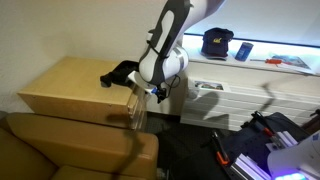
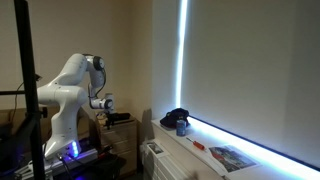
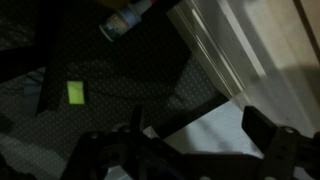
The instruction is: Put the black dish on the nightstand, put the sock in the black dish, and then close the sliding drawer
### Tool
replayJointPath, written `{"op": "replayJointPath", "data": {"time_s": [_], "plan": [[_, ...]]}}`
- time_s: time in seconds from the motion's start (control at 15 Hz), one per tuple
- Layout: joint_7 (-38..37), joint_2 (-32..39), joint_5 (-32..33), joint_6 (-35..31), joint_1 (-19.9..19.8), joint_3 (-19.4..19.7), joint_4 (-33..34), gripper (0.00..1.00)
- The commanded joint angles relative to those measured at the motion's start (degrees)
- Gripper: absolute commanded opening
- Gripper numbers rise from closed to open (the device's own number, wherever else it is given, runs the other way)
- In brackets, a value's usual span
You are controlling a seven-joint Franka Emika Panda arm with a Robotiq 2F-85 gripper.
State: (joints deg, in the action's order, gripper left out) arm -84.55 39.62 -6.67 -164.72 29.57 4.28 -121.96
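Observation:
The nightstand [image 1: 70, 85] of light tan wood stands at the left. The black dish [image 1: 122, 70] lies on its top at the far right corner. A dark limp bit [image 1: 105, 80] at the dish's near edge may be the sock; I cannot tell it apart. The sliding drawer [image 1: 137, 108] is partly open in the nightstand's right side. My gripper [image 1: 155, 93] hangs just above the drawer's front, and it also shows in an exterior view [image 2: 103, 105]. In the wrist view the gripper [image 3: 200, 140] is open and empty, beside pale wood [image 3: 245, 40].
A brown padded seat [image 1: 70, 150] fills the front left. A white radiator-like unit [image 1: 240, 95] stands right of the drawer, with a dark cap with a yellow mark [image 1: 218, 42] on the windowsill above it. A bottle [image 3: 130, 18] lies on the dark floor.

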Motion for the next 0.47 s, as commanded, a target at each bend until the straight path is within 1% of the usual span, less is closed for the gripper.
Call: {"op": "replayJointPath", "data": {"time_s": [0.0,0.13,0.2,0.27,0.4], "plan": [[-8.66,-1.89,7.72,15.85,8.26,11.93,6.24,1.0],[-14.51,-2.45,14.59,25.28,9.76,15.51,11.0,1.0],[-12.91,-2.41,13.45,18.74,6.3,10.42,7.78,1.0],[-14.74,-2.77,15.81,22.25,6.12,11.38,9.77,1.0],[-15.3,-3.05,16.77,24.32,5.85,12.0,11.28,1.0]]}}
